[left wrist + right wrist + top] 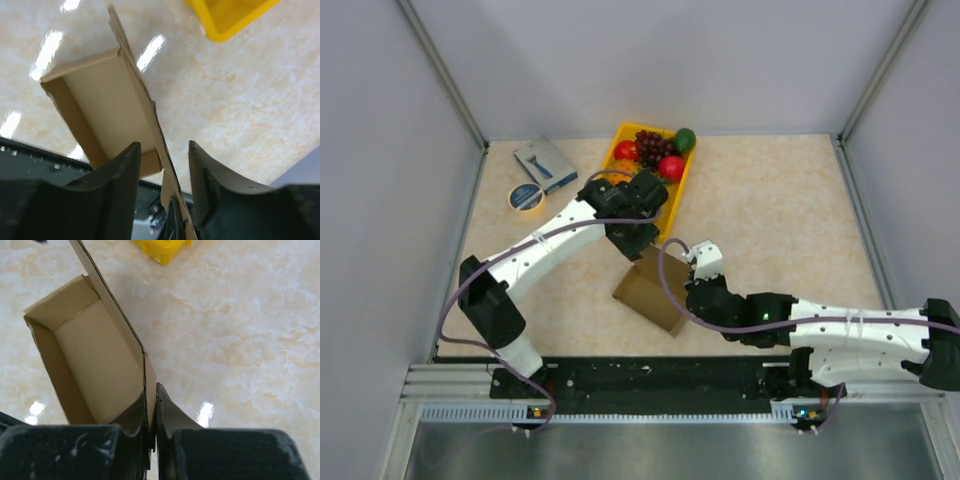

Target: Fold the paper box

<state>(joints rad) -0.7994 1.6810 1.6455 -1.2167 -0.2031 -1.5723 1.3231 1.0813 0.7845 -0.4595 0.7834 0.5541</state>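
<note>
Right claw [151, 395] is pinched shut on the raised long wall of the paper box [90, 355], set half-formed on the desk [780, 200]; left claw [161, 155] is spread open astride that wall. Wall-raising is judged in hand; an inward fold is called for next.

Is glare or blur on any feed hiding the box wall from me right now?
Left wrist: long light streaks glare on the table, beside the paper box, not across it; the left gripper is dark and soft. Right wrist: small glints only, box crisp, right gripper blurred where it pinches the wall. Top external: even light, no glare.
</note>
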